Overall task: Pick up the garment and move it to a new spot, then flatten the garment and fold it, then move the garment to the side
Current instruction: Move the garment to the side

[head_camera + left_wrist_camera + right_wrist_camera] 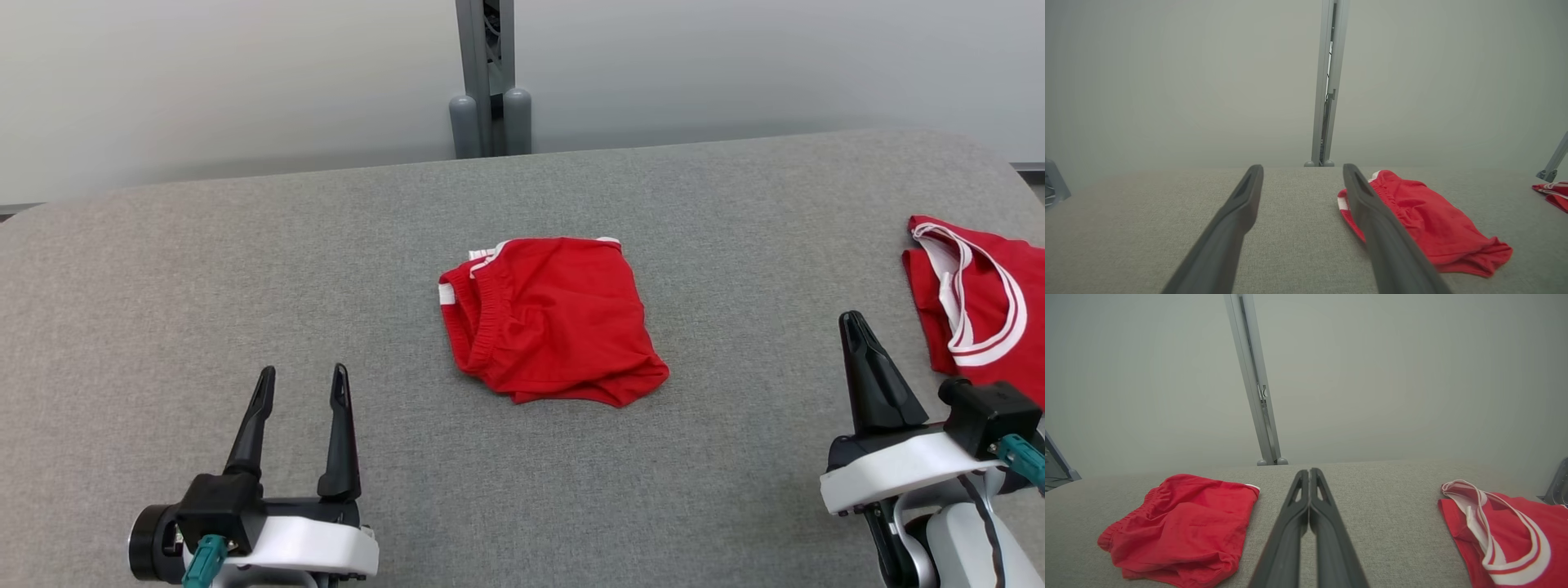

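grey cloth-covered table (pixel 245 269) holds folded red shorts (pixel 551 318) at its centre and a red top (pixel 980 302) at its right edge. left gripper (pixel 303 372) hovers with fingers apart, empty; right gripper (pixel 851 320) has fingers pressed together, empty.

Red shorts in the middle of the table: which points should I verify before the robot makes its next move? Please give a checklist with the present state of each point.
1. Red shorts rest on the grey table, touched by no tool: ok.
2. Left tool open, ready to grasp: ok.
3. Right tool open: not ok, its fingers are pressed together.
4. Shorts lie flat: not ok, the near edge is bunched.
5. Second red garment lies apart from the shorts, at the table's right side: ok.
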Robot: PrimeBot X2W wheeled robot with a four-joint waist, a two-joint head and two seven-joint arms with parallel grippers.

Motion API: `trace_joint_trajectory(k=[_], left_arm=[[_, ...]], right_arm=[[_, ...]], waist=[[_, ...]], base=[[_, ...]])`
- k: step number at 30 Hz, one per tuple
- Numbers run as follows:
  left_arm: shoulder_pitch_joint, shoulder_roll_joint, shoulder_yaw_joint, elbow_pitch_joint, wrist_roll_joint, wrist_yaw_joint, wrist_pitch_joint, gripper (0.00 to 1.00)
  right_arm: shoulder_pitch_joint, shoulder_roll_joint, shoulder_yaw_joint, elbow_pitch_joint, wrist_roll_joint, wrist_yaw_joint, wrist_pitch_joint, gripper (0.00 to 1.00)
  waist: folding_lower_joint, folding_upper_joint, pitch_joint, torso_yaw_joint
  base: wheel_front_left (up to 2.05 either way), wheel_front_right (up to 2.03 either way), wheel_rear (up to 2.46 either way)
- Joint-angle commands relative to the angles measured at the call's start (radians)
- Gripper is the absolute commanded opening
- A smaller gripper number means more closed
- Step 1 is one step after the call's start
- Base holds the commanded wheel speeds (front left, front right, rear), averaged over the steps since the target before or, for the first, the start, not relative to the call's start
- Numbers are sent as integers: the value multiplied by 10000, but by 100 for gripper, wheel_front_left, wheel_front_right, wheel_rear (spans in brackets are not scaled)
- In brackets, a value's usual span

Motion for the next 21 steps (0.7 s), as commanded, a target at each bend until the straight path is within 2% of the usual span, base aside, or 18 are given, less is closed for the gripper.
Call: trace_joint_trajectory(k=[1,2,3,4,12,15,21], left_arm=[[23,34,9,14,-42,-22,-30,100],[28,35,-18,32,-46,-46,-30,100],[23,34,-50,46,-59,-60,-30,100],[16,34,-76,61,-71,-76,-30,100],[-75,34,-225,125,-103,-103,-30,100],[-215,34,-311,173,-150,-130,-30,100],[-586,34,-649,219,-159,-107,-30,100]], right_arm=[[64,-15,-10,-42,-56,5,-42,0],[79,-17,-27,-33,-59,5,-42,0],[100,-10,-51,-23,-55,7,-42,37],[133,17,-50,28,25,7,-42,100],[22,-36,129,294,390,5,-40,100],[-283,-65,494,524,1419,7,366,100],[-1175,-717,1575,923,3738,5,1896,100]], waist=[[0,0,-9,37],[0,0,-17,69],[0,0,-20,108],[0,0,-21,148],[0,0,164,494],[0,0,417,668],[0,0,1069,1159]], base=[[0,0,0],[0,0,0],[0,0,0],[0,0,0],[0,0,0],[0,0,0],[0,0,0]])
